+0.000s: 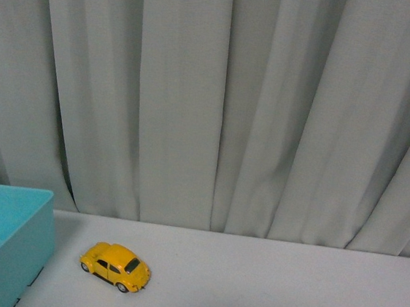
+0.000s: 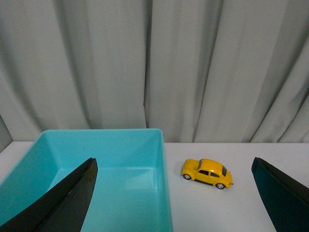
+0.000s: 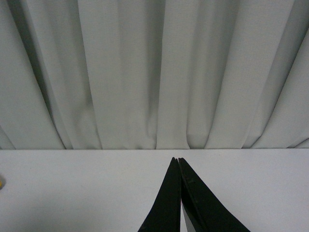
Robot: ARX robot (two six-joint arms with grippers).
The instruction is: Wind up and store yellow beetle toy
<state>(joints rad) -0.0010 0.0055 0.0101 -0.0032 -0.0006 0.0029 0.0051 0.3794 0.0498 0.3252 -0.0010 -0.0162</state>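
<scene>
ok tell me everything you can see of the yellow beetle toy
The yellow beetle toy is a small glossy car with a rounded body, dark windows, a black sill and silver-hubbed wheels. It stands upright on its wheels on the white table, beside the teal box but apart from it. Nothing else touches it.

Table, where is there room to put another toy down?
The table is bare from the yellow beetle toy rightward, up to the curtain. The teal box looks empty inside too. Tightest spot: the narrow strip between box and toy.
</scene>
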